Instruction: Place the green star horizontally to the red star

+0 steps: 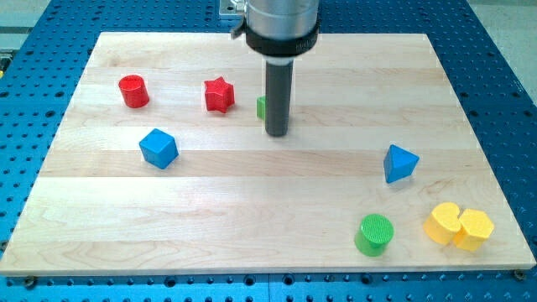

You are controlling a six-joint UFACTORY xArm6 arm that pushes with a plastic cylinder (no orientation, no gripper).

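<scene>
The red star (219,95) lies on the wooden board at the upper left of centre. A green block (262,106), mostly hidden behind my rod, shows only a sliver just right of the red star; its shape cannot be made out. My tip (277,132) rests on the board right at that green block, on its right and lower side, touching or nearly touching it.
A red cylinder (132,91) stands at upper left. A blue cube (159,148) sits below it. A blue triangular block (399,163) is at the right. A green cylinder (374,233) and two yellow blocks (458,225) lie at lower right.
</scene>
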